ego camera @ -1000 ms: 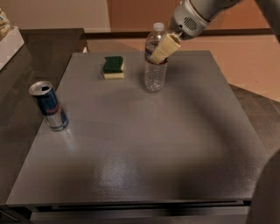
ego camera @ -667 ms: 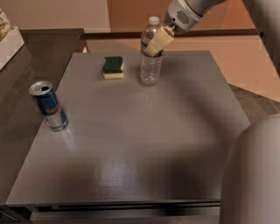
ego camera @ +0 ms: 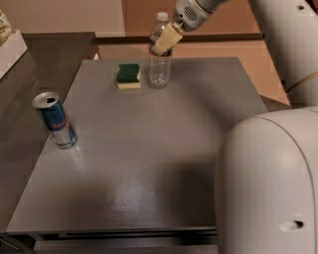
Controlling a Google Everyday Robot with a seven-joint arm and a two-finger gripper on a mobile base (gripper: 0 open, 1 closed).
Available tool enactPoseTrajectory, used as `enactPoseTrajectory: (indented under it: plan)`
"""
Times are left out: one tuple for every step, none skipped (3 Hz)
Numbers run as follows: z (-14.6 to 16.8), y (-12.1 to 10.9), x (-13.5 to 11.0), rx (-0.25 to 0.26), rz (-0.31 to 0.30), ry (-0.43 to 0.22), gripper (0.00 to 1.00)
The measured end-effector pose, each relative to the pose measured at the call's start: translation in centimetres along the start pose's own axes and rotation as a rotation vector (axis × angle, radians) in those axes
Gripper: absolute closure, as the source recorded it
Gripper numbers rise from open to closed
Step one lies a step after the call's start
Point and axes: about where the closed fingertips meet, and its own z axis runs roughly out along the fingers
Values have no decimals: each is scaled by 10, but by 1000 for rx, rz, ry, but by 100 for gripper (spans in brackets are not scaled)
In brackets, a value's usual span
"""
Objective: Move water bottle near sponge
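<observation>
The clear ribbed plastic water bottle (ego camera: 160,69) is being gripped high up by the end effector (ego camera: 166,38) beside the green-topped yellow sponge (ego camera: 128,76) (placement step, seemingly); release is being called for.

My gripper (ego camera: 163,43), at the far edge of the table (ego camera: 149,163), seems clamped on the water bottle (ego camera: 159,69), covering part of its upper half. My arm (ego camera: 198,7) runs off the top edge, and my shell (ego camera: 268,183) hides one near table corner.
</observation>
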Motion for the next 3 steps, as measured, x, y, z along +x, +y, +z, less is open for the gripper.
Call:
enactPoseTrajectory:
  plan:
    - [14, -7, -9, -3, -3, 1, 100]
    - [24, -9, -14, -11, -7, 9, 83]
    - [32, -7, -17, -26, -16, 17, 59]
